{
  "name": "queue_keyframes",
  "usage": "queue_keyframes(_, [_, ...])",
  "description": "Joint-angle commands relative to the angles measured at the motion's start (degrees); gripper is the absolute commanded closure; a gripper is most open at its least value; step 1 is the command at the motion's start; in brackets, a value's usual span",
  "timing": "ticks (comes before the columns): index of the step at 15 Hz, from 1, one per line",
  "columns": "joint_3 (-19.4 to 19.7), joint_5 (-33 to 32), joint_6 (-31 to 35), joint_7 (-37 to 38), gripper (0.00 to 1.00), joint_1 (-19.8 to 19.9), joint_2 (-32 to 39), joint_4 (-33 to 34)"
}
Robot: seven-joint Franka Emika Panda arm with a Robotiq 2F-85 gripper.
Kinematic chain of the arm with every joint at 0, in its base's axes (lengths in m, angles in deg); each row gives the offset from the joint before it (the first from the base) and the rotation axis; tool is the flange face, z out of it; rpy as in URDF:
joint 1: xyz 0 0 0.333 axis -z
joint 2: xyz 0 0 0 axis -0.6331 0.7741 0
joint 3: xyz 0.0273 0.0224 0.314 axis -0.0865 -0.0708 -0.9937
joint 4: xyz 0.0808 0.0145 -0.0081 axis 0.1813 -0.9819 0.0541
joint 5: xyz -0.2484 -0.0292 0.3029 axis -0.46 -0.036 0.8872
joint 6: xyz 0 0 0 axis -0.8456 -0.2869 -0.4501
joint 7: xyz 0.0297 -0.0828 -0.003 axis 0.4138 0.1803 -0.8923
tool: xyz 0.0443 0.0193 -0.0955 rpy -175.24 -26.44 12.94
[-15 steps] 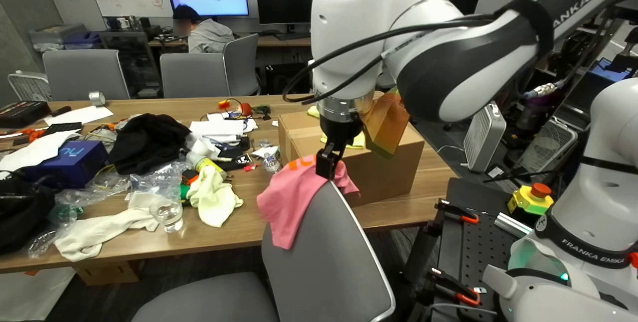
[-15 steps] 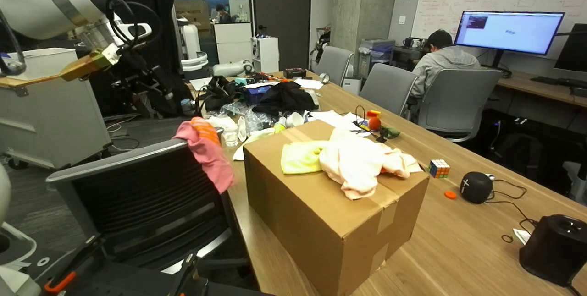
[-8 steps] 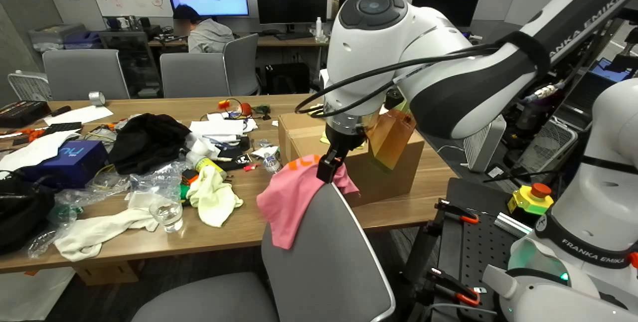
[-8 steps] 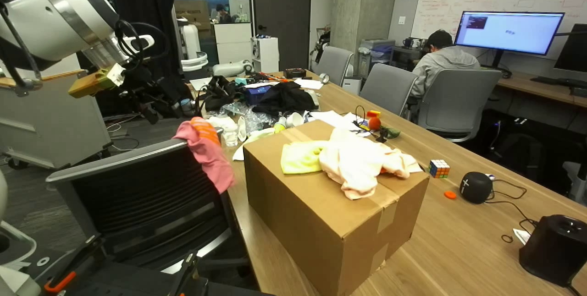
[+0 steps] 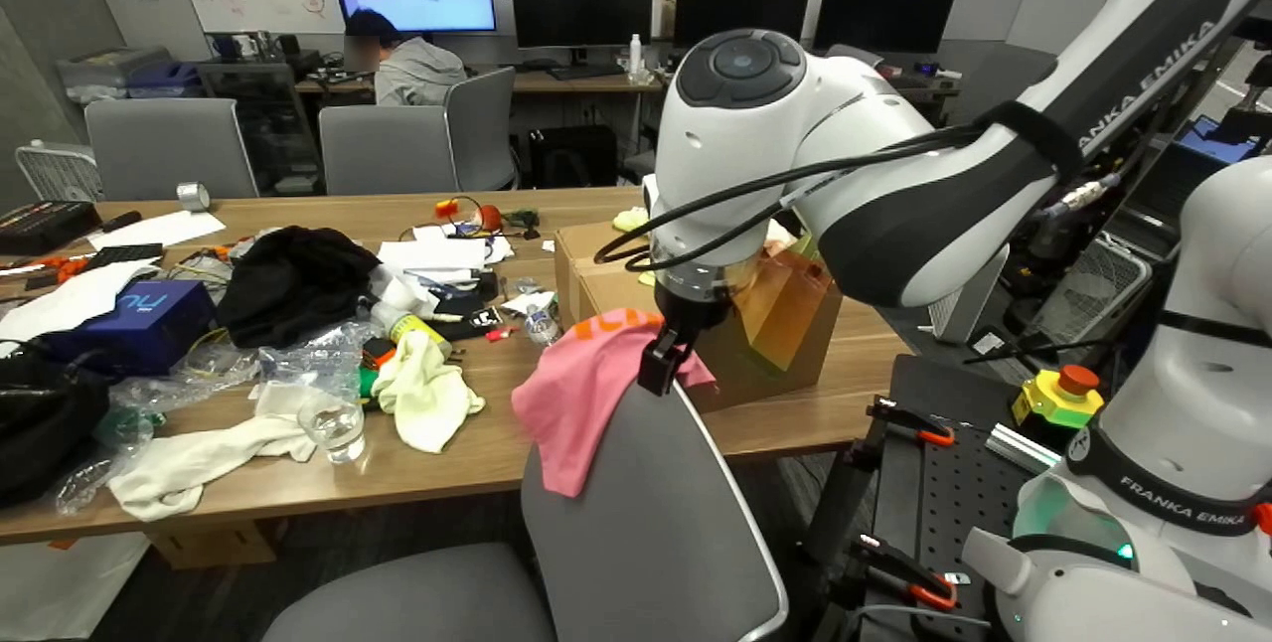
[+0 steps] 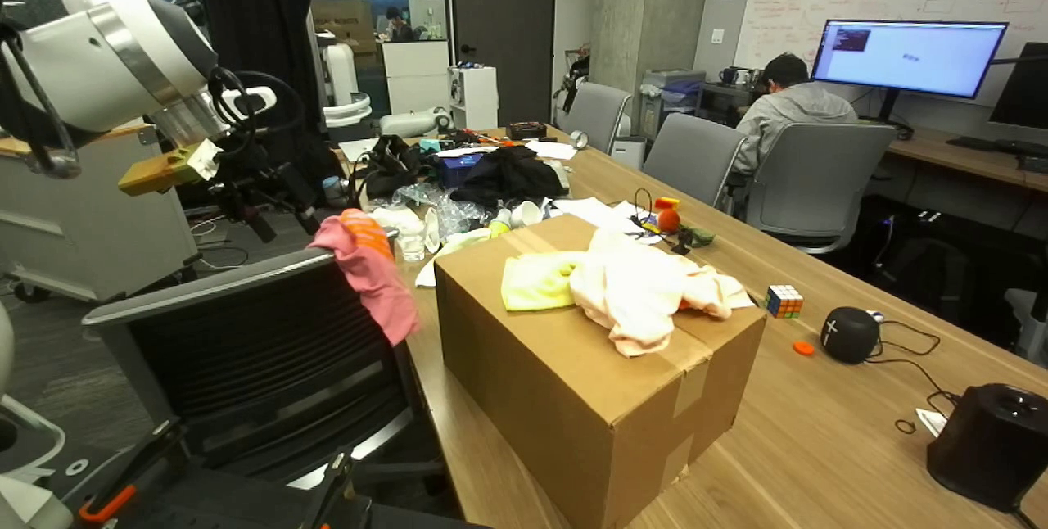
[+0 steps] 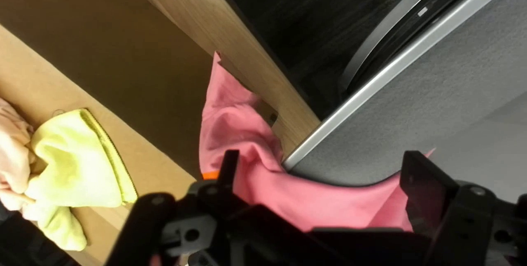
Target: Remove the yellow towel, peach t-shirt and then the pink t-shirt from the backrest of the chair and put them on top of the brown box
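Observation:
The pink t-shirt (image 5: 576,408) hangs over the top corner of the grey chair (image 5: 666,513) backrest, as both exterior views show; its orange print shows in an exterior view (image 6: 372,279). My gripper (image 7: 323,161) is open, jaws wide apart, with the pink t-shirt (image 7: 321,204) showing between the fingers in the wrist view. In an exterior view the gripper (image 6: 286,226) is just above the backrest's top edge; contact with the cloth cannot be told. The yellow towel (image 6: 536,283) and the peach t-shirt (image 6: 626,291) lie on top of the brown box (image 6: 524,365).
The box stands on the wooden table (image 6: 819,422) beside the chair. A Rubik's cube (image 6: 784,301) and a small black speaker (image 6: 850,335) stand near it. A glass (image 5: 333,428), a pale cloth (image 5: 425,394) and a black cloth (image 5: 303,284) are among the table clutter.
My gripper has come down to the top of the chair backrest, by the pink t-shirt, and stays open. The cloths, the box and the chair have not moved.

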Motion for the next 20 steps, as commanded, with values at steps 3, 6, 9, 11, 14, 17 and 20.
queue_keyframes(3, [0.09,-0.57,0.13,0.30,0.00,-1.48,5.01,5.09])
queue_keyframes(6, [1.12,-1.97,-0.17,1.40,0.00,-1.60,8.07,8.95])
queue_keyframes(9, [2.83,-3.23,-0.80,1.83,0.00,-1.80,11.05,13.14])
queue_keyframes(11, [4.20,-2.73,-1.20,1.39,0.00,-1.87,12.83,15.57])
queue_keyframes(14, [6.29,-2.44,-1.49,1.31,0.00,-2.11,15.39,17.67])
queue_keyframes(17, [8.21,-2.18,-1.57,1.29,0.00,-2.30,17.78,18.99])
queue_keyframes(20, [9.74,-1.49,-1.79,0.90,0.00,-2.37,19.48,19.82])
